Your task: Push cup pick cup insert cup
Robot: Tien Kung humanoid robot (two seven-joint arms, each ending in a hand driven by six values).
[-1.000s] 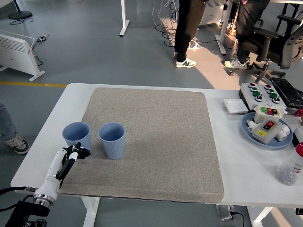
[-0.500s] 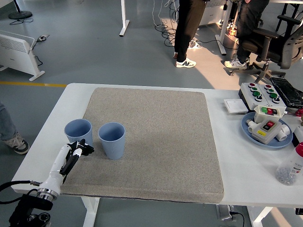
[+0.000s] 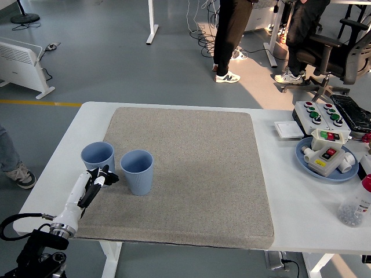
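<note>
The fingers point(image 3: 105, 175) of the left hand point(image 3: 97, 180) were curled together and grasped nothing. Their tips lay against the lower front of the left blue cup point(image 3: 97, 157), at its near right side. The white-and-black forearm ran back from the hand to the lower left corner. The left blue cup stood upright at the left edge of the grey mat point(image 3: 191, 174). The right blue cup point(image 3: 137, 171) stood upright just beside it on the mat, with a narrow gap between the two. The mat covered most of the white surface point(image 3: 290, 214). A blue plate point(image 3: 306, 164) carrying a button box stood at the far right of the surface, well apart from the cups.
</note>
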